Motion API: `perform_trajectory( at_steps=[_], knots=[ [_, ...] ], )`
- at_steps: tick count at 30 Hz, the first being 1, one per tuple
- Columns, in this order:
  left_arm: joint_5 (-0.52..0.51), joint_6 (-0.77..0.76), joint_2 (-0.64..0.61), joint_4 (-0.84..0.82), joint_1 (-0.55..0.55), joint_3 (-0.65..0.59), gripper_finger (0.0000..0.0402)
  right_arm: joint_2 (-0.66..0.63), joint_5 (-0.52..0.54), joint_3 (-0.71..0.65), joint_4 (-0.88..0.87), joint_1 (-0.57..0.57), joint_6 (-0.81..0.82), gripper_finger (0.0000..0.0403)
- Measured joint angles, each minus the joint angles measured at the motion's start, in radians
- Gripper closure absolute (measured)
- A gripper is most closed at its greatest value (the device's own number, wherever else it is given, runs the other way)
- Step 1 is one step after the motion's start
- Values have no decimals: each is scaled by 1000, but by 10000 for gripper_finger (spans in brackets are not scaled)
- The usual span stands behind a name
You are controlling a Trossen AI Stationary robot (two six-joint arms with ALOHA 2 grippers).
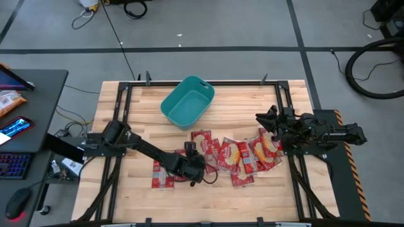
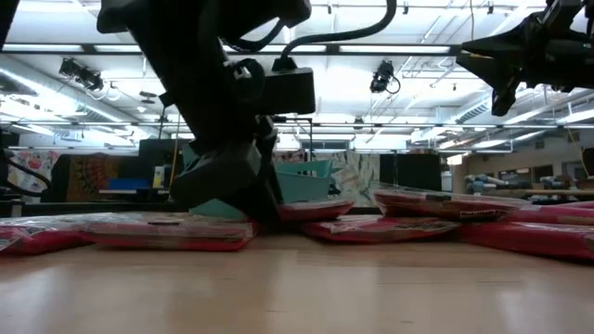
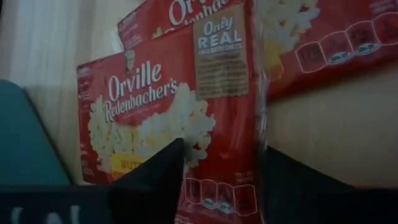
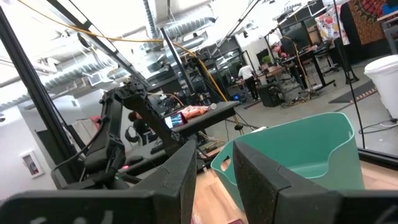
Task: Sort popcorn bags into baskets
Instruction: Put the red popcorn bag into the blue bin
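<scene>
Red popcorn bags point(image 1: 237, 154) (flat) near teal tub point(image 1: 187, 101)

Bright ceiling strip lights glare; near arm backlit, foreground blurred

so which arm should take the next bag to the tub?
Left. The left gripper is down on the popcorn bags, fingers open astride one bag's edge. The right gripper is raised beside the pile, holding nothing. The teal tub is empty.

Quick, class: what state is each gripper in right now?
Left gripper: down on the table, fingers open around the edge of a popcorn bag, not yet closed.
Right gripper: raised at the table's right side, open, holding nothing.
</scene>
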Motion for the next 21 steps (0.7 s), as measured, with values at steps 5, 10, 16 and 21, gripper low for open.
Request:
perform_trajectory(
  at_steps=[5,10,16,21],
  knots=[
    [50,-8,-3,-11,9,0,329,0,0,0,0,0,0,291],
    [95,-11,-13,-26,9,0,390,0,0,0,0,0,0,291],
    [109,30,-103,-96,10,-1,396,0,0,0,0,0,0,291],
    [97,123,-214,-112,26,-1,398,0,0,0,0,0,0,291]
  ],
)
